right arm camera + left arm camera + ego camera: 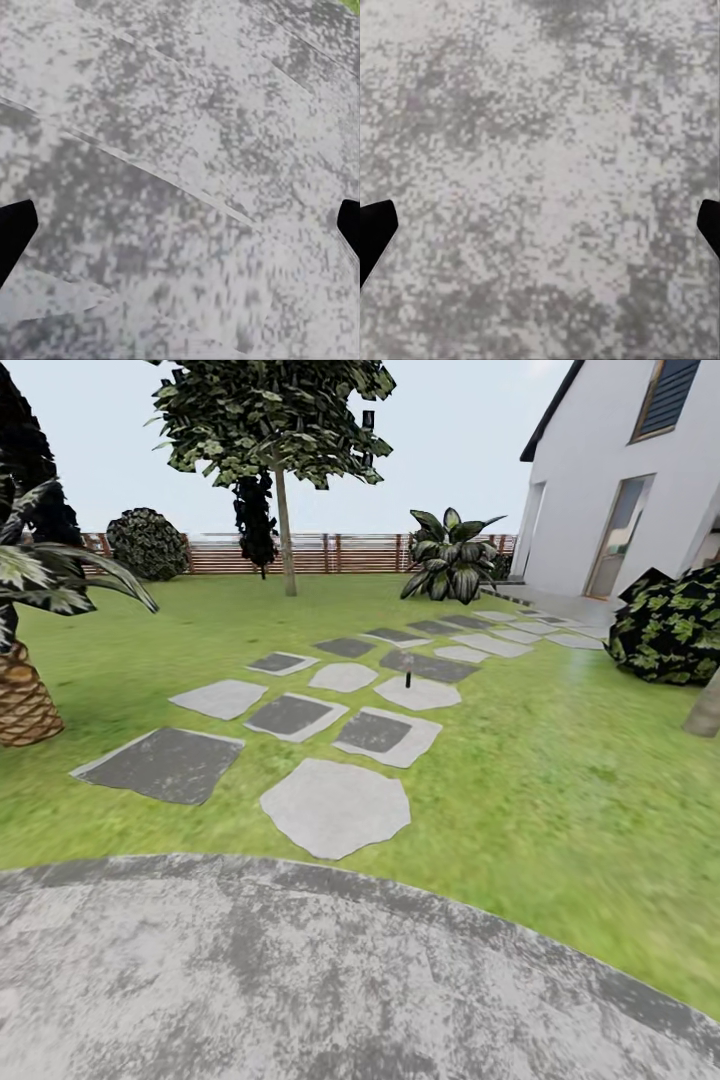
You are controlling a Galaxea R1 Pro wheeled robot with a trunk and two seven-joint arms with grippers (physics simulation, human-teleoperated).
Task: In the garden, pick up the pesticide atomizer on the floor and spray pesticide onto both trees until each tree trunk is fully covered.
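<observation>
Two grippers hang open over mottled grey paving. In each wrist view, the left gripper and the right gripper show dark fingertips spread wide at the picture's edges, with nothing between them.

From the head view, a small dark upright object, likely the atomizer, stands on a pale stepping stone at about 12 o'clock, a touch toward 1, well apart from you across the lawn. Its long axis looks vertical. It sits slightly right of centre, so your right arm seems marginally better placed once you drive closer. A thick pale trunk leans at 2 o'clock.
</observation>
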